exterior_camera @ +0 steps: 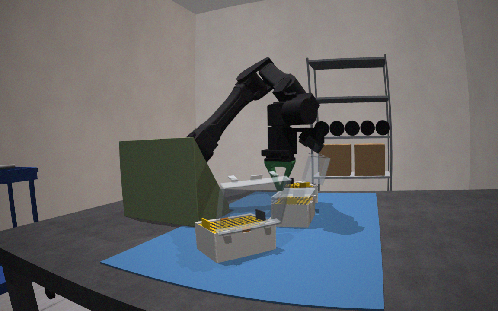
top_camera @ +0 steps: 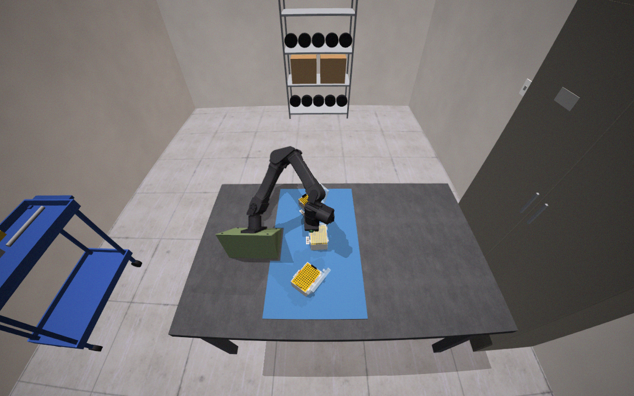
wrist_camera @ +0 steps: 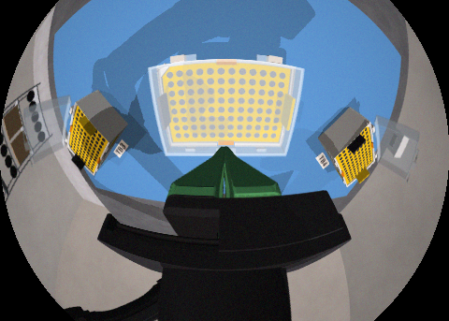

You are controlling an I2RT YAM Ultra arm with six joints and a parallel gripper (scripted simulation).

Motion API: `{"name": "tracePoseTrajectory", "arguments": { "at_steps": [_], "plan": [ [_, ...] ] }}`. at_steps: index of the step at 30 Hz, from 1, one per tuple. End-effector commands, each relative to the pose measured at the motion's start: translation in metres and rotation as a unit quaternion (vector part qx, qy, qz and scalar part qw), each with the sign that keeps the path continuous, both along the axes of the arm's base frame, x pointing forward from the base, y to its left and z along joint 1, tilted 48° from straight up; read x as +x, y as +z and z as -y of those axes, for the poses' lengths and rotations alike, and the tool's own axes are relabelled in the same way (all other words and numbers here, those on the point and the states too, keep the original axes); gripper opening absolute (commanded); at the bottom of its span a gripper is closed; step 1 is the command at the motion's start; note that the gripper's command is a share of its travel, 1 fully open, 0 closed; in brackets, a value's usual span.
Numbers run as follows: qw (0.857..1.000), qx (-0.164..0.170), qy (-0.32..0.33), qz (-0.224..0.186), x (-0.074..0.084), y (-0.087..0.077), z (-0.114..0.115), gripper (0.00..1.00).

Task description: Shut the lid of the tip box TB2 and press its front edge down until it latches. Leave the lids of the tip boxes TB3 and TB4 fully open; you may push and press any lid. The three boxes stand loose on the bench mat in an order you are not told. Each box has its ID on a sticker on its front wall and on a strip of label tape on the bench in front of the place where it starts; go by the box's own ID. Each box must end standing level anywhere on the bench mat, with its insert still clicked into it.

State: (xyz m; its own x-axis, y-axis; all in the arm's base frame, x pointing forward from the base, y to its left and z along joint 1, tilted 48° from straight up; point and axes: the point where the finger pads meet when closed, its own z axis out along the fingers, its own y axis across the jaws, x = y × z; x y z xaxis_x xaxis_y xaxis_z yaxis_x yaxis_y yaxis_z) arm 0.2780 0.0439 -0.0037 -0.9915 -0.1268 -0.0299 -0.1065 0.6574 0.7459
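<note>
Jaws closed empty on middle box's lid [wrist_camera: 226,106].

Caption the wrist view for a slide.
Shut claw at the near edge of the middle tip box's clear lid.

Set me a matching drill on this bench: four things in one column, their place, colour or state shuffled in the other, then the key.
Things
1. gripper
2. near tip box
3. pedestal
4. shelf rack

Descriptions
A. olive green, carries the arm
B. jaws shut, pointing down over the middle tip box
C. against the far wall, holds two brown boxes
D. askew on the blue mat, yellow insert uncovered

Pairs: 1-B, 2-D, 3-A, 4-C
</note>
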Motion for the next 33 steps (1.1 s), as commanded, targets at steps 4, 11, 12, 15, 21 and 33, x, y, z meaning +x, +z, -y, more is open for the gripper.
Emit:
{"name": "tracePoseTrajectory", "arguments": {
  "at_steps": [4, 11, 12, 15, 21, 33],
  "plan": [
    [1.000, -0.001, -0.009, 0.010, 0.006, 0.011, 0.015, 0.00],
    [1.000, -0.001, -0.009, 0.010, 0.006, 0.017, 0.021, 0.00],
    [1.000, -0.001, -0.009, 0.010, 0.006, 0.018, 0.022, 0.00],
    [1.000, -0.001, -0.009, 0.010, 0.007, 0.021, 0.026, 0.00],
    [1.000, -0.001, -0.009, 0.010, 0.007, 0.028, 0.034, 0.00],
    [1.000, -0.001, -0.009, 0.010, 0.007, 0.031, 0.038, 0.00]
  ]
}}
